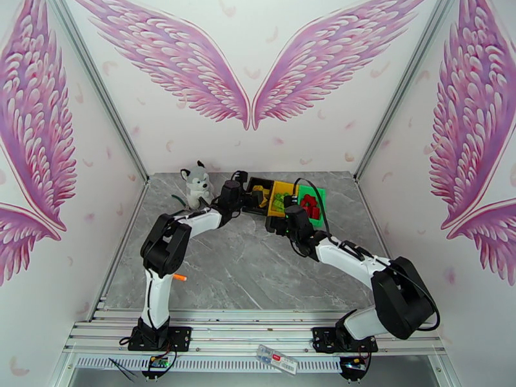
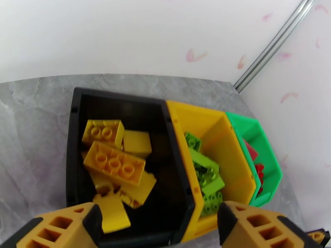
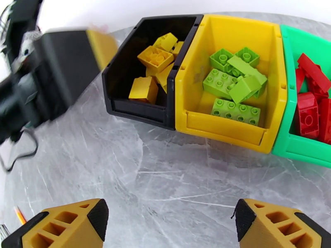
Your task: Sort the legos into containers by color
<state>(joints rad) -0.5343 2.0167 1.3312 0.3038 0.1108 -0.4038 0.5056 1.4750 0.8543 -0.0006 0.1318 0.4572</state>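
- Along the back of the table point(image 1: 258, 272), the three joined bins sat in a row: yellow bricks point(image 3: 155, 58) in the black bin point(image 3: 136, 108), green bricks point(image 3: 231, 77) in the yellow bin point(image 3: 223, 129), and red bricks point(image 3: 308, 116) in the green bin point(image 3: 298, 147).
- Every brick I could see lay in a bin, so I judged the sorting done or very nearly so.
- My left gripper point(image 2: 159, 228) hung close by the black bin, fingers spread wide with nothing between them.
- My right gripper point(image 3: 169, 222) hovered over bare table on the near side of the row, also spread and empty.
- Worst risk, as I judged it: a left finger dipping or swinging sideways could hook the black bin's rim. Since the bins are joined, that would drag or tip the whole row and spill sorted bricks.
- Second risk: my two wrists were near each other in front of the row, so a careless crossing move could knock them together.
- Third: the husky point(image 1: 197, 182) stood just beside my left forearm, and a wide backward sweep could topple it.
- Edges: the back wall point(image 1: 251, 149) rose near behind the bins, so nothing could go that way.
- Open room lay toward my bases, a broad bare stretch of table between the arms, and I judged that the safest way to withdraw.
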